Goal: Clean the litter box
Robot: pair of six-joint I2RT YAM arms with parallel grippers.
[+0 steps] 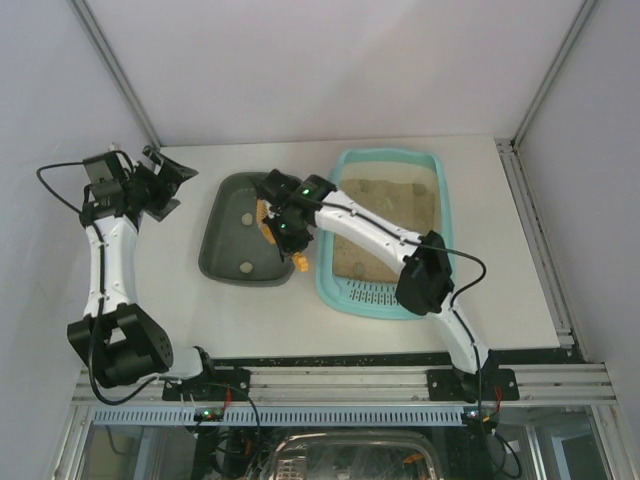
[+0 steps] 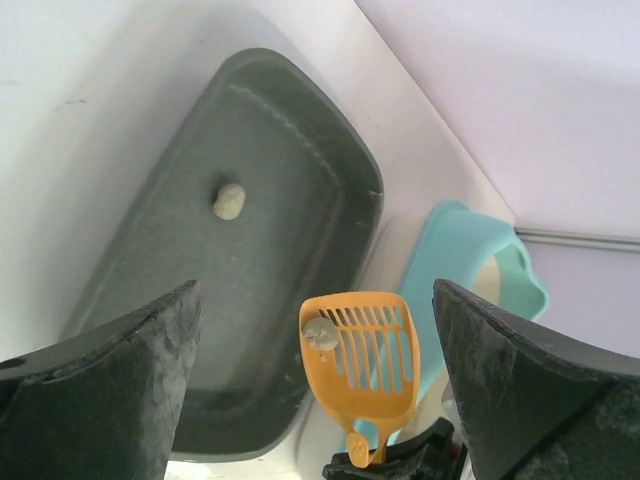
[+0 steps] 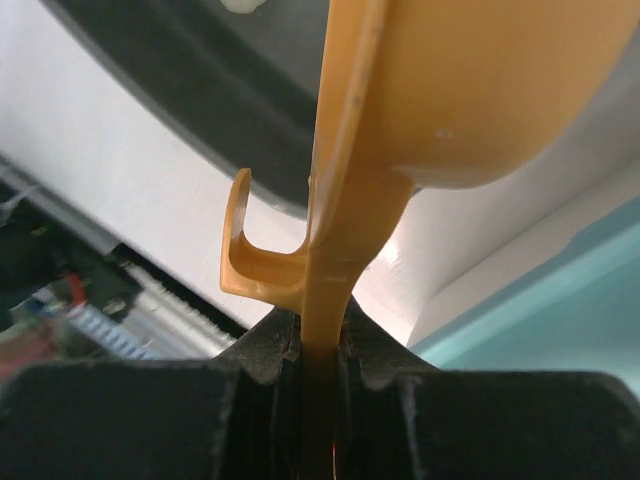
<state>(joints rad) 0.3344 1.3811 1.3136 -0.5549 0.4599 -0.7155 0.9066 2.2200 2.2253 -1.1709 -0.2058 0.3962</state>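
**Litter box, a large light-turquoise rectangular plastic tray (image 1: 388,154), mid-clean: clump ready to tip**

Right gripper (image 3: 320,345) fingers clamp the handle of an orange slotted plastic scoop (image 2: 365,345). It carries one pale clump (image 2: 320,333) over the 3 o'clock rim of a dark grey-green plastic tray (image 1: 225,240). Likely next move: tip it in. The box lies at the tray's 3 o'clock. The left gripper (image 1: 172,185), wide open and empty, hovers at 9 o'clock, out of the way.

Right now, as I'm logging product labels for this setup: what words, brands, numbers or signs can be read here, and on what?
No text can be read in any view.
The litter box, the dark grey-green tray and the orange scoop show no print or brand.
The right hand, shut on the scoop's handle, bears no marking.
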